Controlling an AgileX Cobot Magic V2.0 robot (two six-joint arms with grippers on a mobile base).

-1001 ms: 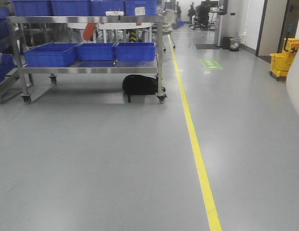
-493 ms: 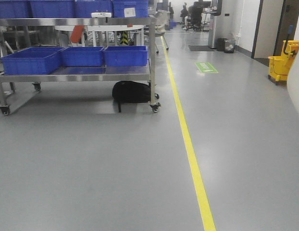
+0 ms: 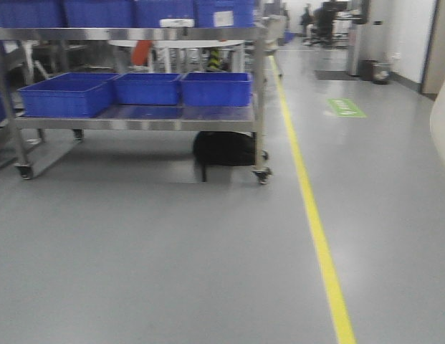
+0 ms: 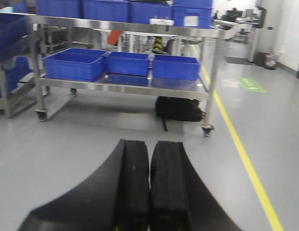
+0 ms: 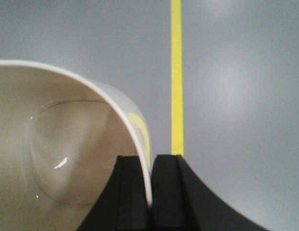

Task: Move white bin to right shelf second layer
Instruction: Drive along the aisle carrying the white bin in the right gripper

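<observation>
Cart with blue crates shifted right and nearer, left of yellow line; right gripper pinches white bin wall above floor; left gripper closed, empty

A: How many blue crates on the lower shelf?
B: Three. The top crates are cropped by the frame, so I can't count them.
A: Carts?
B: One steel cart, with one black bag beneath it.
A: Floor markings?
B: One yellow line and one green sign.
A: And on the robot?
B: One white bin. Two end effectors: one left end effector, one right end effector.
</observation>
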